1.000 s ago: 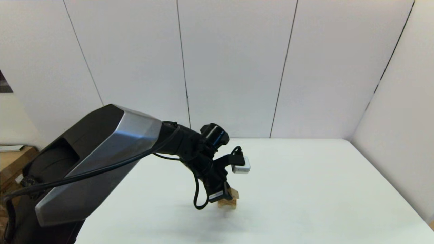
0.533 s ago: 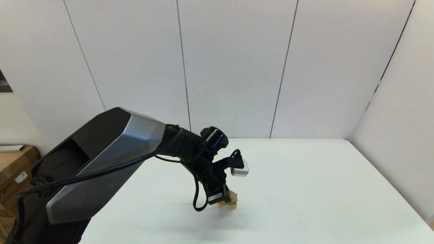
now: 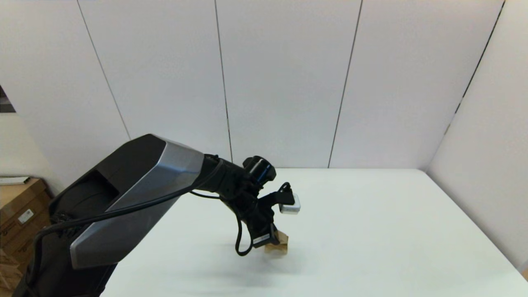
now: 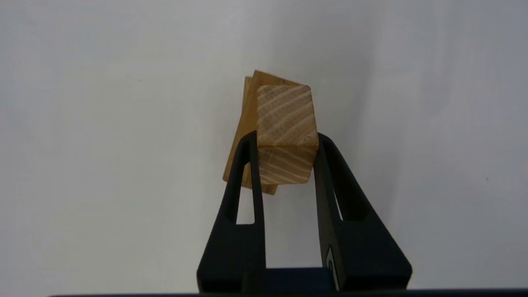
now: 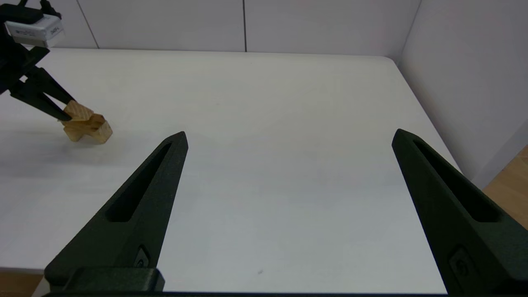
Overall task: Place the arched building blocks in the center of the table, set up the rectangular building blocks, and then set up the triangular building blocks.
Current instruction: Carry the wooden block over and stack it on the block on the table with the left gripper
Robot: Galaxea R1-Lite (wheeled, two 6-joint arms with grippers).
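No readable writing: small white label w/ tiny illegible print on left gripper [image 4: 286, 142] finger base, white tag on its body in head view, also unreadable. Left gripper's matte black plastic fingers [image 4: 247, 165] pinch the triangular building blocks [image 4: 286, 134], pale wood w/ striped grain, ridge edge showing. Wedge sits right above the rectangular building blocks [image 4: 246, 123], smooth tan slab; contact between them can't be told. Stack is near mid table [image 3: 371, 231], plain white top. Arched block under slab not clearly made out. Right gripper [image 5: 288, 140] at table's near right edge, well apart from stack, jaws spread wide, holding nothing.
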